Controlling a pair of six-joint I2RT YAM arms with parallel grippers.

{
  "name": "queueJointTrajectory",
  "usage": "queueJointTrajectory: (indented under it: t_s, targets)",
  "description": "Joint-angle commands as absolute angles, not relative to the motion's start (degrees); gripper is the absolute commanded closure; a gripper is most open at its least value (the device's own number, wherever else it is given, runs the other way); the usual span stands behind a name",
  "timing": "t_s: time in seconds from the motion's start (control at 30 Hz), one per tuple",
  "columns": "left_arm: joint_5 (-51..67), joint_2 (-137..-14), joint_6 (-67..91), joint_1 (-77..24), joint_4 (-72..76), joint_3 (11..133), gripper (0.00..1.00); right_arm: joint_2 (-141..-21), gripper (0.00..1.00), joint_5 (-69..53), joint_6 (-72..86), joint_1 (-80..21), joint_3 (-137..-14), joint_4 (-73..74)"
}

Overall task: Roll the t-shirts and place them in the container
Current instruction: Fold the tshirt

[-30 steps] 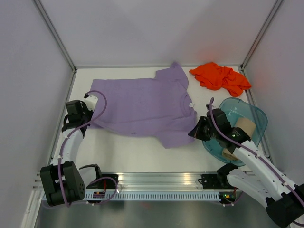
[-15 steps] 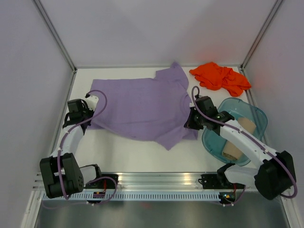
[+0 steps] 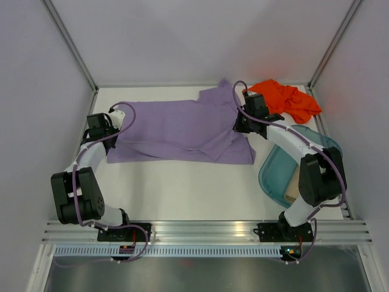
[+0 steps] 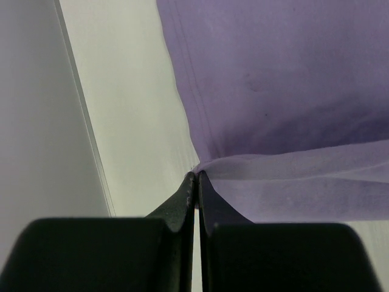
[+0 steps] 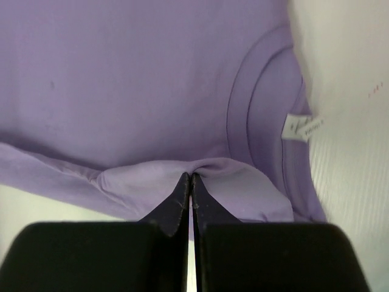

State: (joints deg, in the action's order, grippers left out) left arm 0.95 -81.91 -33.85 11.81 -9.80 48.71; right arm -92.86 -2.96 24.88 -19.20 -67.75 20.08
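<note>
well, the white table (image 3: pixel 182 188) fills the top view. the purple t-shirt (image 3: pixel 176 121) lies across it from 9 o'clock to about 1 o'clock, spread mostly flat, with its 6 o'clock side doubled over in a loose fold. the teal tub (image 3: pixel 273 173) sits at 4 o'clock, apart from the purple t-shirt, and a bit of tan cloth (image 3: pixel 293 193) shows inside it, mostly hidden behind the right arm. the orange t-shirt (image 3: pixel 282 97) lies crumpled at 1 o'clock, in the far corner.

the left gripper (image 4: pixel 196 177) is at the shirt's 9 o'clock end, its fingers pressed together on a pinch of the hem. the right gripper (image 5: pixel 189 177) is at the 3 o'clock end, just below the collar, fingers likewise clamped on a raised fold of purple cloth. a small white label (image 5: pixel 302 126) sticks out at the collar.
</note>
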Motion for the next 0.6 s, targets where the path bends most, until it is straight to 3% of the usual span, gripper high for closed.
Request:
queueJointTrajectory:
  t_s: [0.0, 0.57]
  targets:
    - [0.26, -85.33, -32.61, 12.13, -6.59, 52.99, 0.98, -97.02, 1.00, -2.37, 21.27, -18.46, -73.99, 16.61]
    - [-2.02, -93.07, -32.08, 11.69, -5.98, 57.39, 0.98, -103.97, 1.00, 0.87, 19.34, -17.58, -87.01, 19.59]
